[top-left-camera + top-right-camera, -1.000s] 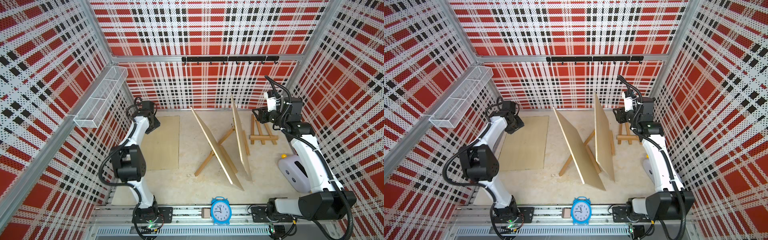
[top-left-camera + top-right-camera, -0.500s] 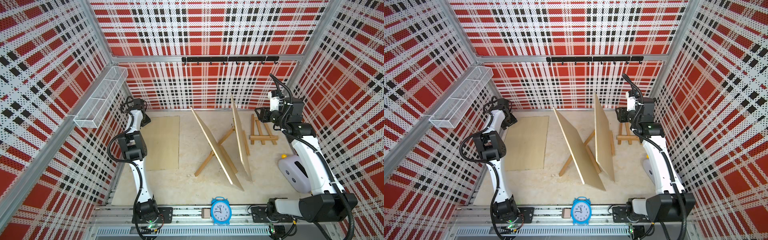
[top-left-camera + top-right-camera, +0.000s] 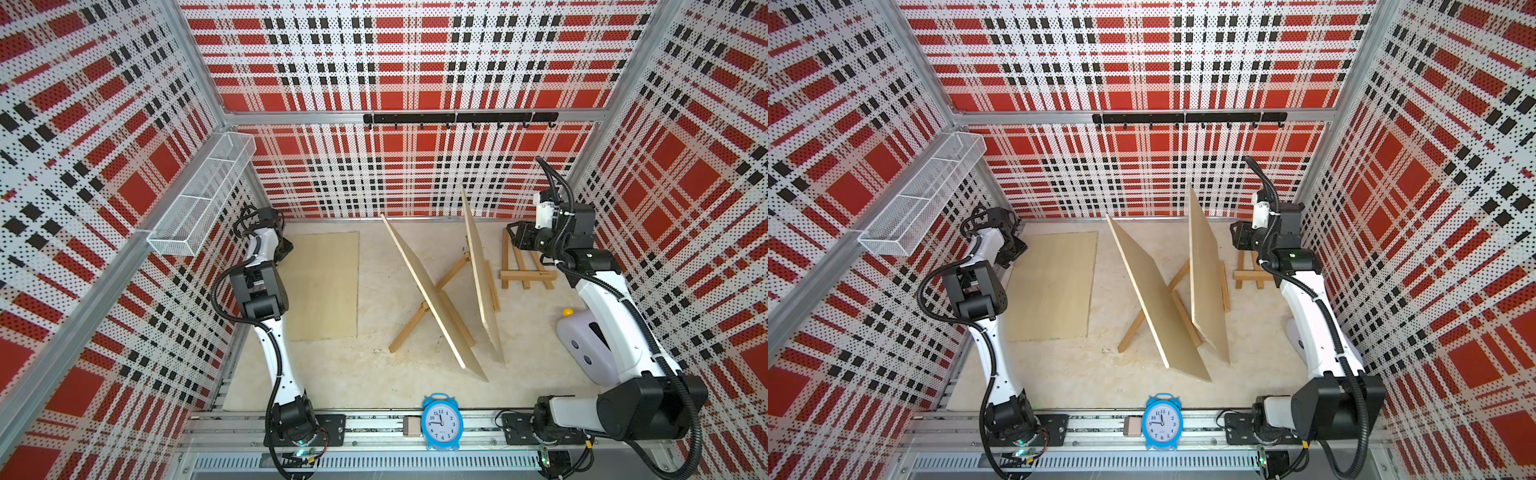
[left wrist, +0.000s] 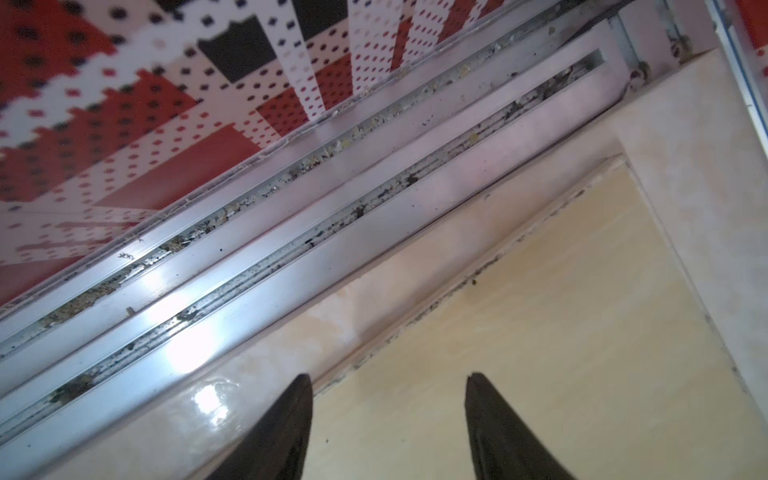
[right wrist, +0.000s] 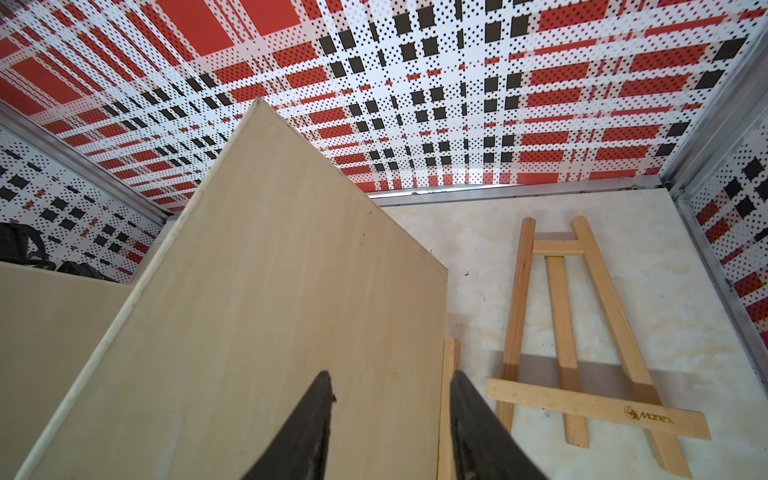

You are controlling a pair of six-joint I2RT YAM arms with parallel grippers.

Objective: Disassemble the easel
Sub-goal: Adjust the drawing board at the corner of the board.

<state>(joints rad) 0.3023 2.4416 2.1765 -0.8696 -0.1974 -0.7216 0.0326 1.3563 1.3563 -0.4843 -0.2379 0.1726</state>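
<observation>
At the far left the left pincer (image 4: 388, 382) is open and empty over a flat board (image 3: 324, 286), and the next easel (image 3: 492, 286), holding its leaning board (image 3: 478, 266) long way near-to-far, stands just left of the half-open, empty right pincer (image 5: 390, 382), the nearer arm

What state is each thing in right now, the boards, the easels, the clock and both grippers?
Flat board, lying on the table.
Middle board, leaning on a standing easel.
Right board, propped nearly upright.
Small easel, lying flat on the table.
Alarm clock, lying face up.
Left gripper, open, empty.
Right gripper, open, empty.
</observation>
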